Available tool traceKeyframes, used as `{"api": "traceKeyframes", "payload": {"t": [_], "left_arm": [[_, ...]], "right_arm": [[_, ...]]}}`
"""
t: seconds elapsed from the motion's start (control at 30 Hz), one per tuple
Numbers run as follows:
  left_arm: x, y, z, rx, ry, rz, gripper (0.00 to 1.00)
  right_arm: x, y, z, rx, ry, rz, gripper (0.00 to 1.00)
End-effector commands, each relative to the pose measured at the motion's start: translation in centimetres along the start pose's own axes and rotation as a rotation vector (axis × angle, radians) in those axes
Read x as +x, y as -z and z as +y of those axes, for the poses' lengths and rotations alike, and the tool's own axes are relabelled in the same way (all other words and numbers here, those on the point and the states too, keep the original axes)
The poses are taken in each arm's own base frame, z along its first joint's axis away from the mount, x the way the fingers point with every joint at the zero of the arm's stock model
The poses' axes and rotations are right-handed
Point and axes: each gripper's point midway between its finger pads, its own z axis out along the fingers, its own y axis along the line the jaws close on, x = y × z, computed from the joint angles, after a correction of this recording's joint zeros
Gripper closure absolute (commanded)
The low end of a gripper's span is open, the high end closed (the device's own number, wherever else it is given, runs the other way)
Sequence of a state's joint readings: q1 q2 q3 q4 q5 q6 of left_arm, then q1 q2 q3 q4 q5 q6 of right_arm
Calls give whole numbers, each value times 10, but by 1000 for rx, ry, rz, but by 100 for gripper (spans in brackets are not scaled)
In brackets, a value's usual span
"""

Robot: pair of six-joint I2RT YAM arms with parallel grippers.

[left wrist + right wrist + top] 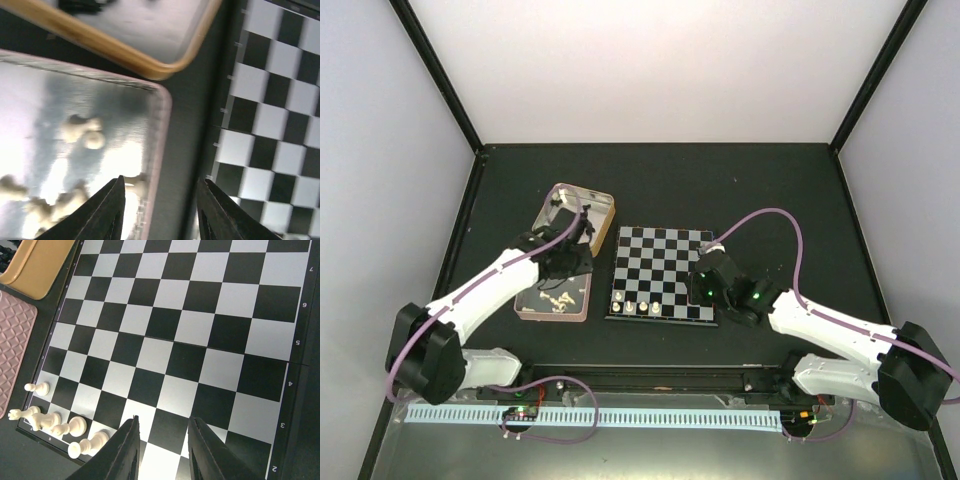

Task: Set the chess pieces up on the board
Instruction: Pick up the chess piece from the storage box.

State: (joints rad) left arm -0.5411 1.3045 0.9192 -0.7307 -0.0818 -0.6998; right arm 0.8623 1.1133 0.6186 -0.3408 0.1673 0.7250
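dark fingers of the left pincer (161, 179) fill the bottom of its wrist view. they stand apart with nothing between them, one over the inside of a tin and the other over the strip of counter (192, 125) beside the board.

small cream-white chess pieces (82, 132) lie tumbled on their sides on the shiny floor of a pink-rimmed metal tin (161, 125). the closest piece (136, 186) rests against the tin's wall, just beside the inner finger's tip and partly hidden by it. the clearest piece, further in, has its long axis running roughly along the line on which the fingers close. by my reading, the wrist would need a turn, or the pincer a shift inward over the tin, to close across a piece's waist.

right of the tin lies the flat square chessboard (200, 340) of light grey and black squares. a handful of cream pieces (70, 427) stand at its near-left corner and the other squares are bare, so the setup looks barely begun.

beyond the pink tin sits a gold-rimmed tin (125, 55) holding black pieces (80, 4), blurred here.

the right pincer (163, 419) hovers parted and empty over the board's near rows. the left arm is plainly the nearer one to the loose cream pieces.
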Motion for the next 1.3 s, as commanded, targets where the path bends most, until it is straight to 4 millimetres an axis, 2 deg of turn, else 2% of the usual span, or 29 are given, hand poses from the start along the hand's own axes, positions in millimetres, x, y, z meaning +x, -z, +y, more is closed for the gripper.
{"api": "traceKeyframes", "payload": {"t": [0.0,0.07,0.17,0.3,0.5,0.73,0.97,1.1,1.27], "left_arm": [[-15,-1,39,-46,118,-72,60],[-18,-5,51,-65,135,-71,62],[-17,-17,58,-96,128,-33,64],[-13,-35,66,-130,136,8,65],[-8,-55,70,-152,143,57,74],[-7,-63,72,-169,127,81,80],[0,-67,74,-169,119,107,81],[0,-67,74,-168,117,106,90],[-2,-64,73,-164,104,100,95]], "right_arm": [[-16,7,6,-8,-32,-44,73],[-16,5,7,-10,-38,-43,73],[-15,2,7,-8,-41,-39,73],[-13,-2,8,-7,-32,-29,73],[-13,-6,7,3,-13,-28,73],[-13,-12,9,2,3,-20,73],[-14,-15,13,-7,17,-17,73],[-14,-16,14,-11,19,-17,73],[-15,-15,14,-8,19,-22,73]]}}
